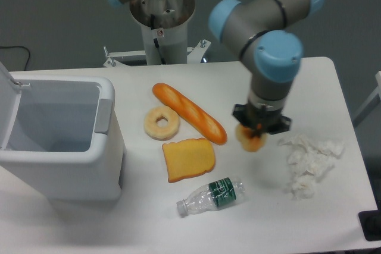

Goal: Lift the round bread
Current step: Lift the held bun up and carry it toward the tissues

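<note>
Golden round bread [252,141] sits to the left of the end effector [258,129].

Even, bright overhead light — soft shadows, slight blur on the arm [271,52].

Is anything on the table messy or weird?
Yes. A crumpled tissue lies in a heap by the right edge, and a plastic bottle lies on its side near the toast. The rest looks tidy.
</note>
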